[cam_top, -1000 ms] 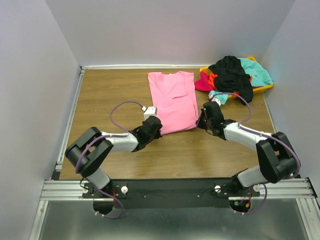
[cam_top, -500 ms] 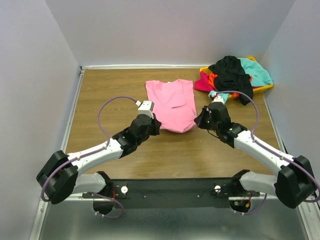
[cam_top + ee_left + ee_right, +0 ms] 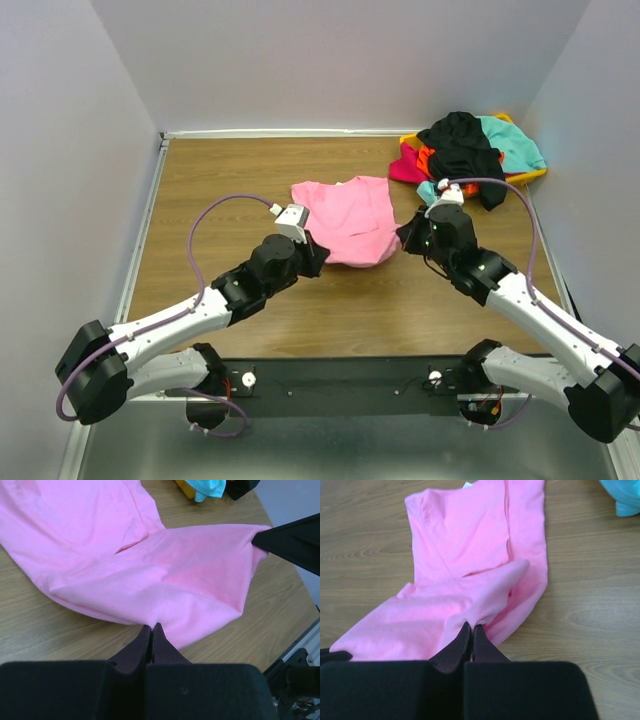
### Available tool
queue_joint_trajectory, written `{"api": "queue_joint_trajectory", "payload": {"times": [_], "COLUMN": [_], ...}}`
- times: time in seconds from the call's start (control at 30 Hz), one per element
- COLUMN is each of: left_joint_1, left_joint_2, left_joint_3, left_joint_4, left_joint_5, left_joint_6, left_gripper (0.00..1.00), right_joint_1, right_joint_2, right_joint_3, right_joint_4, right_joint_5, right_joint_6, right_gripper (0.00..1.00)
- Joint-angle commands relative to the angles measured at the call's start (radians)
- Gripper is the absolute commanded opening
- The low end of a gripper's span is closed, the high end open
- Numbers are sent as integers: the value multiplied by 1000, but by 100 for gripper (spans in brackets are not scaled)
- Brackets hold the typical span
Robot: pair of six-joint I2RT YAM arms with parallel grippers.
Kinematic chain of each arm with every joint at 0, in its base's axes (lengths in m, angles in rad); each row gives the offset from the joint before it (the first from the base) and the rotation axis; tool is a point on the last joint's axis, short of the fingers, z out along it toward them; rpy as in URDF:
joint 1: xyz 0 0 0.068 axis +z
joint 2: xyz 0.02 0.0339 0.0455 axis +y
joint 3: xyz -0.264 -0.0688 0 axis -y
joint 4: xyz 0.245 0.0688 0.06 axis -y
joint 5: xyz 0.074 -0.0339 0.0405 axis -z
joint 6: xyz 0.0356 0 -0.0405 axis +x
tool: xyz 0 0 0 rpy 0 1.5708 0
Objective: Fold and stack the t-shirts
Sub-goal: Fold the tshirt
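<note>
I'm holding the left arm (image 3: 180, 320) stretched out above the table from the near left toward the middle, and the left gripper (image 3: 151, 628) is pinching the near edge of the pink t-shirt (image 3: 350, 212), its jaws pressed together. The right arm (image 3: 530, 305) is held extended from the near right toward the middle. The right gripper (image 3: 471, 626) is clamping that shirt's right corner, level with the left gripper.
</note>
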Motion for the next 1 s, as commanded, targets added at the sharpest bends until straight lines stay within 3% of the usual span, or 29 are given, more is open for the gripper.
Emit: {"api": "queue_joint_trajectory", "payload": {"times": [0.0, 0.3, 0.97], "left_joint_1": [-7, 31, 208], "left_joint_2": [6, 112, 227], "left_joint_3": [-11, 3, 12], "left_joint_4": [36, 128, 273], "left_joint_5": [31, 12, 147], "left_joint_6": [-19, -29, 1], "left_gripper": [0, 0, 0], "right_joint_1": [6, 6, 1], "right_joint_2": [11, 161, 494], "right_joint_3": [60, 163, 414], "right_joint_4": [-31, 13, 85], "right_joint_5": [113, 194, 277], "right_joint_6": [-18, -30, -127], "right_gripper": [1, 1, 1]}}
